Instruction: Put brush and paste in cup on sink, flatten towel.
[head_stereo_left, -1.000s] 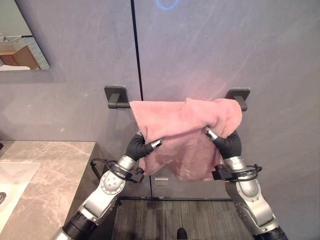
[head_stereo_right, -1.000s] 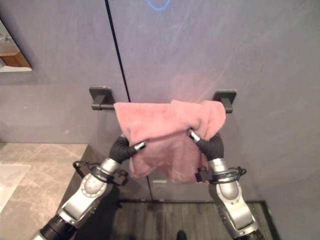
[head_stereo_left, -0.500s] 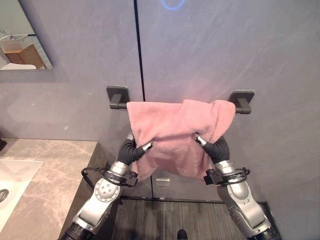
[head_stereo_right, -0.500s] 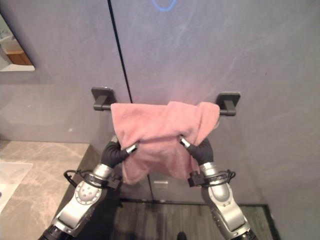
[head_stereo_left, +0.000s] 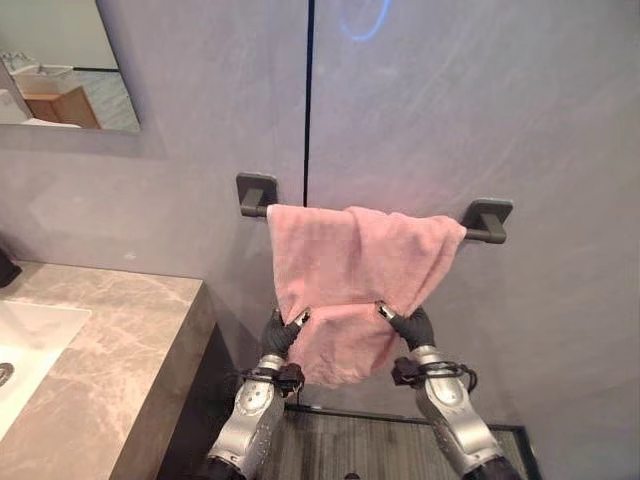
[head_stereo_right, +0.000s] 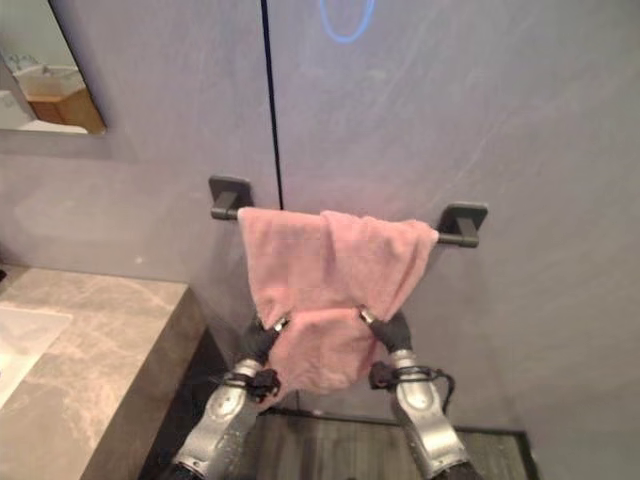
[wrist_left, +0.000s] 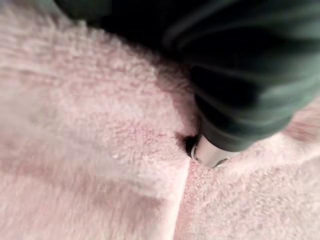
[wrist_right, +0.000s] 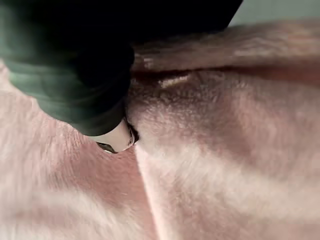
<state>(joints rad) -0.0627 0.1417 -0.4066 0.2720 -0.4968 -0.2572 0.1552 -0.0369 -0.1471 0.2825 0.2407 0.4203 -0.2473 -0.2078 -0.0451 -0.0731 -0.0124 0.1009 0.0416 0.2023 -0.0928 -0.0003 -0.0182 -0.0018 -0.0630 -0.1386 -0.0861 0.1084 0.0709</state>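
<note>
The pink towel (head_stereo_left: 355, 275) hangs over the dark bar (head_stereo_left: 480, 235) on the grey wall (head_stereo_left: 450, 110), bunched and uneven, its right end gathered into a fold near the bar's 3 o'clock bracket. The left hand (head_stereo_left: 283, 330) sits at the towel's 7 o'clock edge and the right hand (head_stereo_left: 408, 322) at its 5 o'clock edge, both buried in the pile; their fingers are clenched on folds of the cloth.

The towel looks soft, light and limp: it should slide along the bar with little force, but it will sag and bunch wherever it is not held. The lower corners seem the best hold, drawn down and apart evenly. The marble tabletop (head_stereo_left: 100, 340) lies at 8 o'clock.
</note>
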